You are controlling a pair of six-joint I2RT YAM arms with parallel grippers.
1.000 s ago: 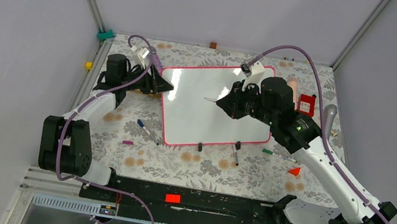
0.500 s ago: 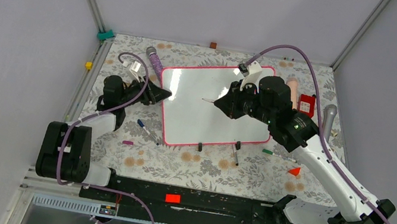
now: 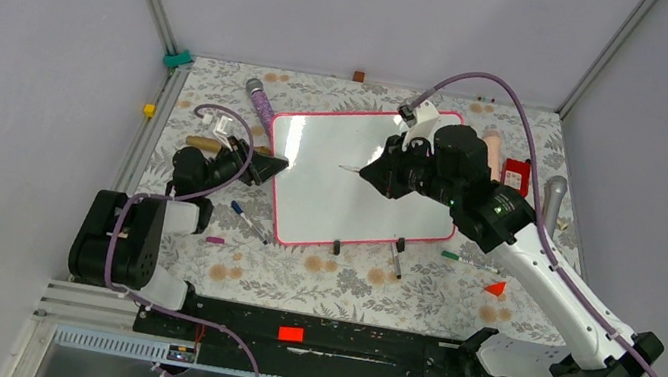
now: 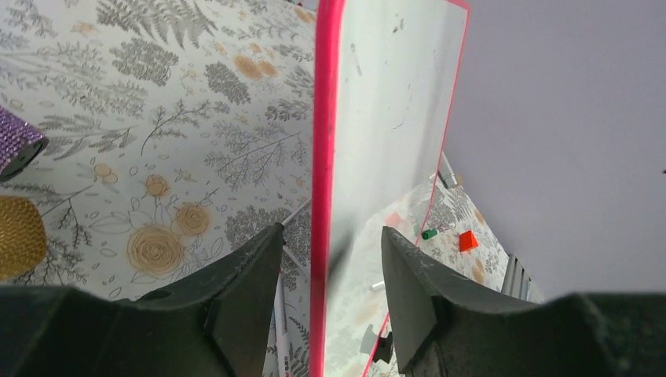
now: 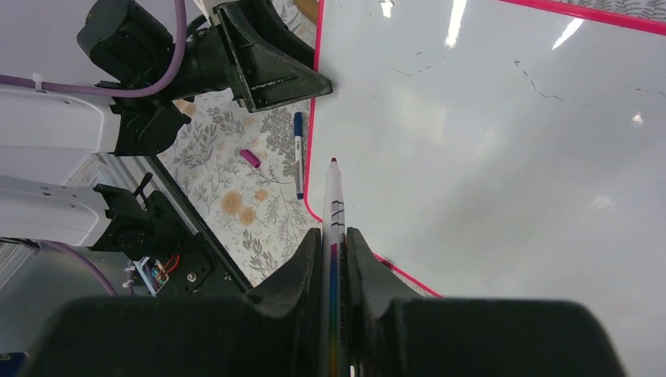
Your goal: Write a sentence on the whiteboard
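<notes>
The left arm is folded low beside the near-left corner of the whiteboard point(image 3: 307, 207), elbow tucked back by its base and forearm reaching toward the board's left edge. The left end effector point(image 3: 273, 164) is open, its two fingers straddling the pink frame there with a gap on each side. The whiteboard stands propped up in the middle of the floral desk point(image 3: 346, 282) and shows only faint strokes. The right arm stretches long from beyond the board's near-right corner, over its right edge. The right end effector point(image 3: 373, 172) is clamped on a white marker point(image 5: 333, 196), purple tip pointing left over the board's middle; contact cannot be told.
</notes>
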